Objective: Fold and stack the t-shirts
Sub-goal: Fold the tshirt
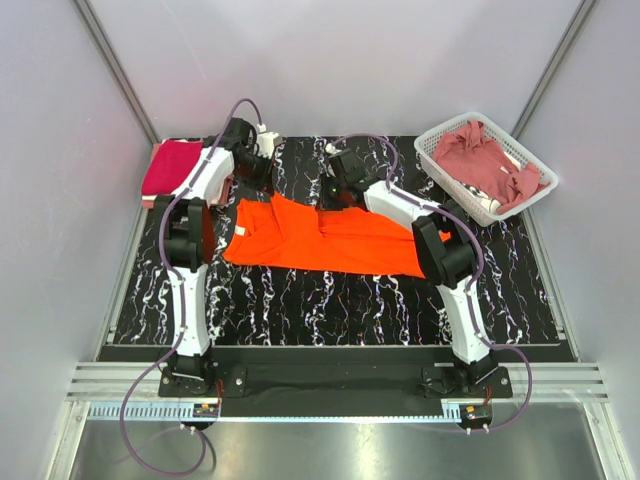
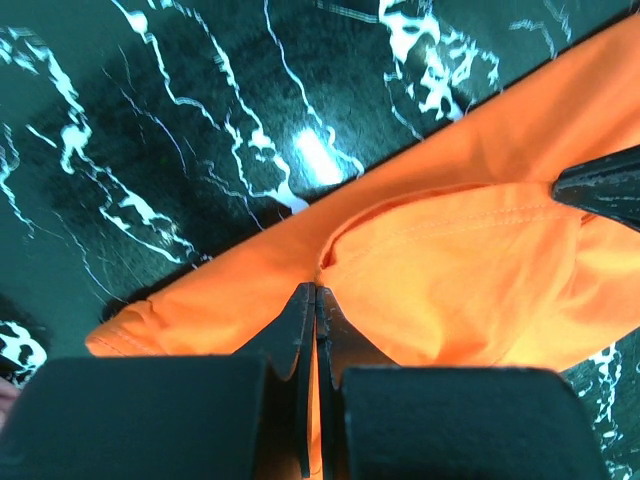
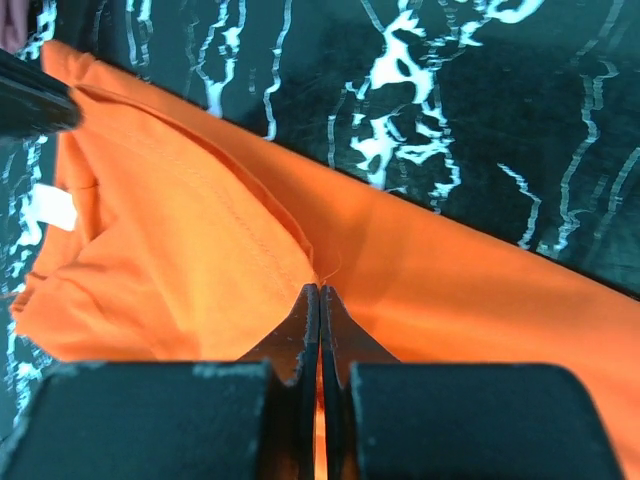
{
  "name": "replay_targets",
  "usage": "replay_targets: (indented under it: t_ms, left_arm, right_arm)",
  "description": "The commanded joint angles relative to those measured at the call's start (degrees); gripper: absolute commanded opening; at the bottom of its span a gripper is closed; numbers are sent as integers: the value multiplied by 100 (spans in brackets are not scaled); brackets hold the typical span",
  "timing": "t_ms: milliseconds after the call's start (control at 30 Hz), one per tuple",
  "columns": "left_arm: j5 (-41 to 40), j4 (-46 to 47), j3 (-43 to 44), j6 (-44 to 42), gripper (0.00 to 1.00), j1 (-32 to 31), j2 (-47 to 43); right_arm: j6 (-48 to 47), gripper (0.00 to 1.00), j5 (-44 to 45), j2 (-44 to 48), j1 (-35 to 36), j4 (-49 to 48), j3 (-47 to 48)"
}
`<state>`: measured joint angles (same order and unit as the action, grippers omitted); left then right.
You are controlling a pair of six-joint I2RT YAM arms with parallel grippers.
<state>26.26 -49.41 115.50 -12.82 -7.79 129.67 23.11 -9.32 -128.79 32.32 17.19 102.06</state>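
The left end effector (image 2: 316, 292) and right end effector (image 3: 319, 290) are each closed on the far edge of the orange t-shirt (image 1: 330, 240), which is spread mid-way across the desk (image 1: 300, 300). A fold is judged in hand; the pinched edge should next be carried toward 12 o'clock. Both pinch points are visible from above, and the crimson t-shirt (image 1: 170, 168) at 10 o'clock is partly covered.

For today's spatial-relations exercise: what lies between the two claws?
Orange t-shirt cloth alone, from left claw to right claw; the left wrist view shows it.

Left hand (image 2: 316, 290) clamped tight, right hand (image 3: 320, 288) clamped tight
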Motion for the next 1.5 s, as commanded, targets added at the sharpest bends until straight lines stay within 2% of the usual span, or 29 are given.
replay_targets:
  t_ms: [0,200,333,567,733,867,1100,1467]
  left_arm:
    - [-68,335,306,165,0,41,-12]
    - [-77,634,473,359,0,41,225]
    - [212,643,596,447,0,41,357]
    - [283,643,386,412,0,32,428]
    - [397,687,-19,298,0,41,182]
    - [153,845,-562,219,0,41,-221]
    - [-173,1599,-1616,306,0,50,-1064]
    - [-297,2023,-2576,421,0,41,-1725]
  right_arm:
    - [-79,0,448,390,38,-427,-291]
    - [-70,0,782,618,38,-752,-722]
    - [87,0,879,767,29,-857,-916]
    - [71,0,836,987,29,-1270,-1337]
    - [-105,0,616,1119,29,-1884,-1628]
    - [-219,0,362,1198,38,-2237,-1917]
    - [-483,0,-114,1382,90,-2939,-2505]
    - [-554,0,-649,1541,240,-3152,-2788]
